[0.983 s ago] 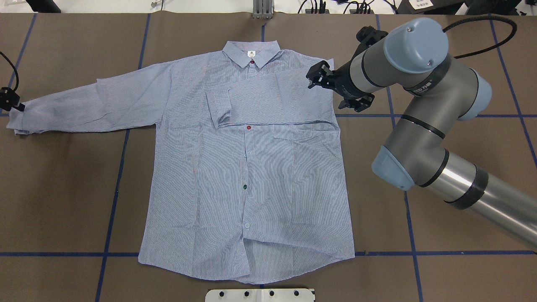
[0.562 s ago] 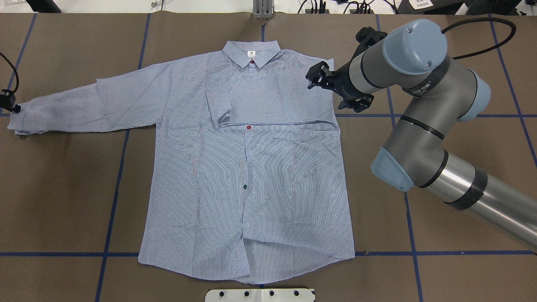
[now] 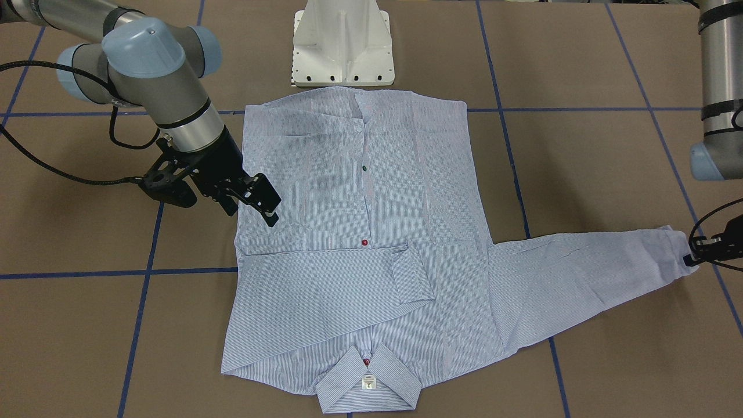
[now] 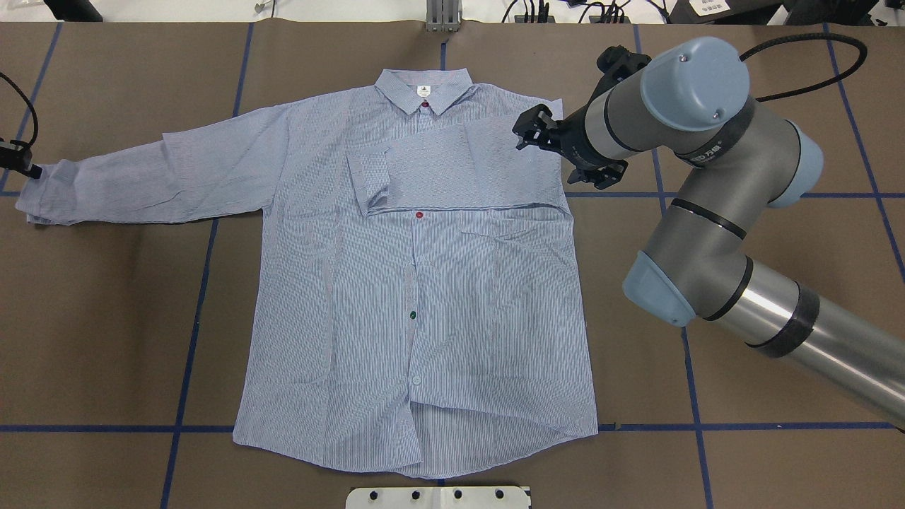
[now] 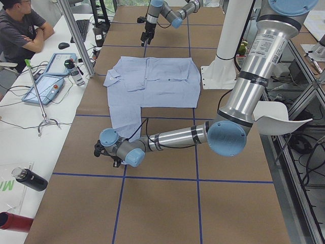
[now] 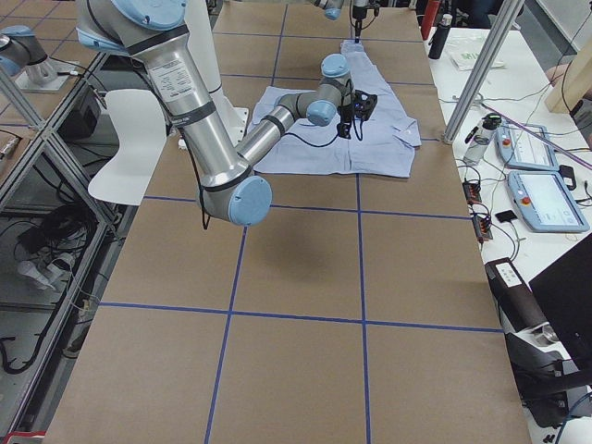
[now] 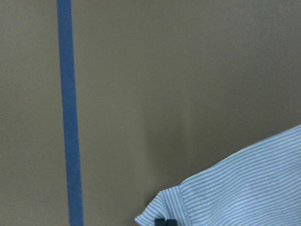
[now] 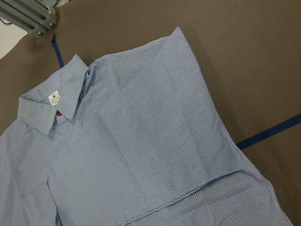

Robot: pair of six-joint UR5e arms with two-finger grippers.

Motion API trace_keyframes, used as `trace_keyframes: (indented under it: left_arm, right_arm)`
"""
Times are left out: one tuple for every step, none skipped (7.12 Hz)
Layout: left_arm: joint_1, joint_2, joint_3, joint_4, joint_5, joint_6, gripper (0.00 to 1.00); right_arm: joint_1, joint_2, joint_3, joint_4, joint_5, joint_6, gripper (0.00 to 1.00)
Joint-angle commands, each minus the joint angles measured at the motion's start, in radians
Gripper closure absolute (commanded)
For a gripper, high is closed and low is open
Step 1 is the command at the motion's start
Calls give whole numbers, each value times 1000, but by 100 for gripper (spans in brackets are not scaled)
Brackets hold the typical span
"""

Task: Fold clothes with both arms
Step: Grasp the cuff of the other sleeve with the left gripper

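The pinstriped shirt (image 4: 424,283) lies flat and face up on the brown table, collar (image 4: 423,90) at the far side. One sleeve is folded across the chest, its cuff (image 4: 369,180) near the red button. The other sleeve (image 4: 155,177) stretches out to the overhead view's left. My left gripper (image 4: 30,170) is at that sleeve's end, shut on the cuff (image 7: 188,207), whose tip is lifted slightly. The right gripper (image 4: 527,131) hovers open over the shirt's folded shoulder (image 8: 178,94), holding nothing. The front view shows it at the shirt's edge (image 3: 268,208).
The white pedestal base (image 3: 342,46) stands at the shirt's hem side. Blue tape lines (image 4: 191,318) cross the table. Along the far side runs a white bench with tablets and bottles (image 5: 51,76), where a person (image 5: 23,30) sits. A metal post (image 4: 443,14) stands behind the collar.
The outstretched sleeve's cuff has bunched and shifted slightly toward the shirt body, and the left gripper has risen a little with it. The right arm has stayed about where it was, its gripper still open.
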Motion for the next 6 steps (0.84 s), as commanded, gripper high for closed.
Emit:
trace_keyframes:
  left_arm:
    - [0,-2,-142,5,-73,-187,100]
    - [0,-2,-239,5,-99,-344,100]
    - [11,-10,-346,4,-101,-528,100]
    - [101,-45,-427,5,-86,-738,100]
    - [162,-144,-434,5,-60,-927,100]
    - [251,-242,-431,7,7,-1105,100]
  right_arm:
    - [15,-52,37,2,14,-4,0]
    - [41,-95,60,5,44,-43,0]
    - [64,-138,76,9,57,-85,0]
    - [86,-172,87,11,72,-114,0]
    - [121,-205,93,12,104,-166,0]
    - [159,-238,104,12,138,-218,0]
